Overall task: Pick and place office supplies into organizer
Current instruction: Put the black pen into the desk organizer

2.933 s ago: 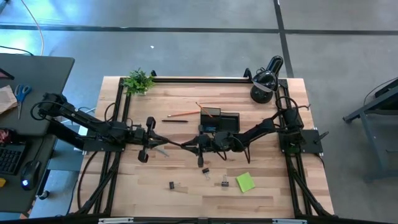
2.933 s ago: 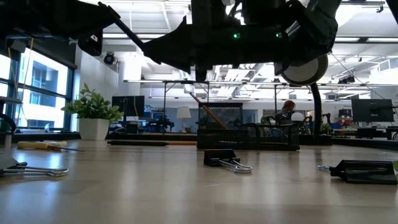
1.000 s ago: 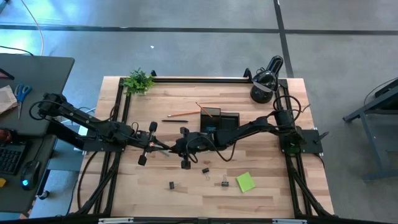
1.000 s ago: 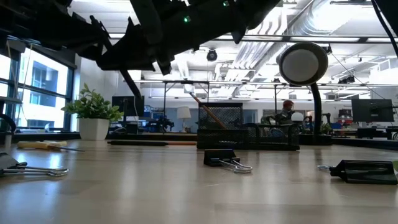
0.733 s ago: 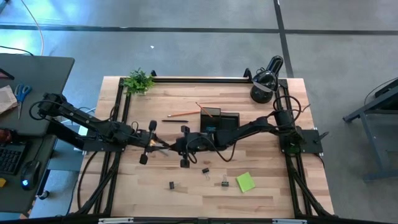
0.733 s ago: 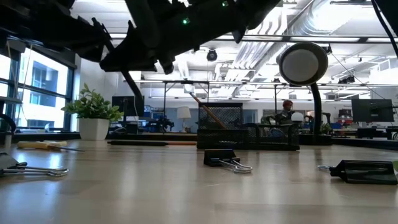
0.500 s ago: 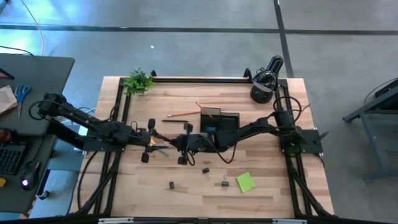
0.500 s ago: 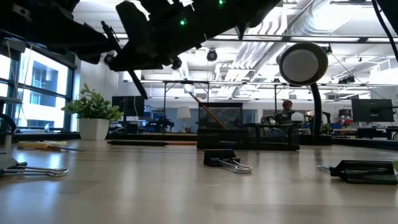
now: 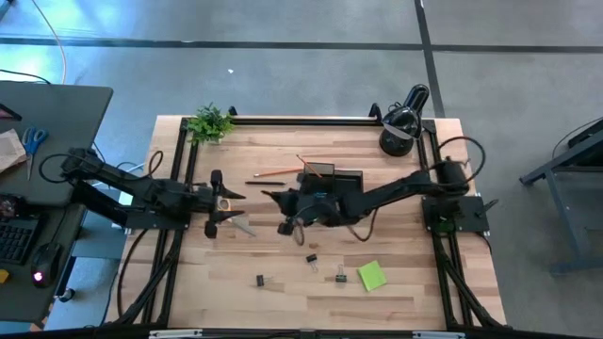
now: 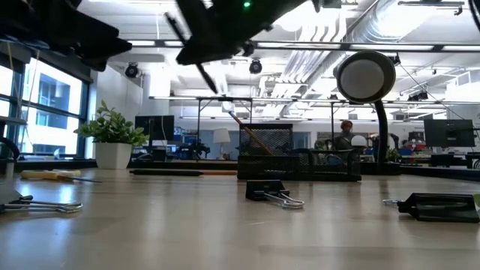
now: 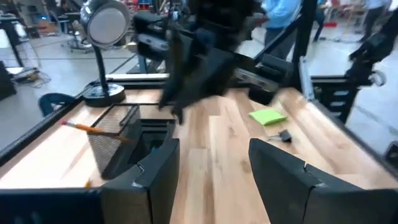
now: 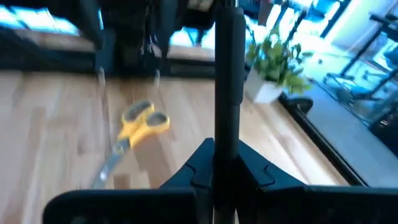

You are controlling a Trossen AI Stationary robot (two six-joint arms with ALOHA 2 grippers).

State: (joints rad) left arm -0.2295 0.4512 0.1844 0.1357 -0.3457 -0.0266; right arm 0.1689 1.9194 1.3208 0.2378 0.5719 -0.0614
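right wrist: right tool (image 12: 227, 163) clamps pen (image 12: 228, 74) | high: grip hidden

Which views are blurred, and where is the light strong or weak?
Right wrist view: soft overall, the yellow-handled scissors smeared. Left wrist view: the right arm ahead is blurred, while the lime-green sticky-note pad stays readable. Low view: arms are dark silhouettes against bright ceiling lights. High view: evenly lit, sharp.

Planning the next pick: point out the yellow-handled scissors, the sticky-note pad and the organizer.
yellow-handled scissors (image 12: 144, 122): right wrist view, on the handle loops.
sticky-note pad (image 9: 371, 275): high view, centre of the pad.
organizer (image 9: 348, 179): high view, on its low section.
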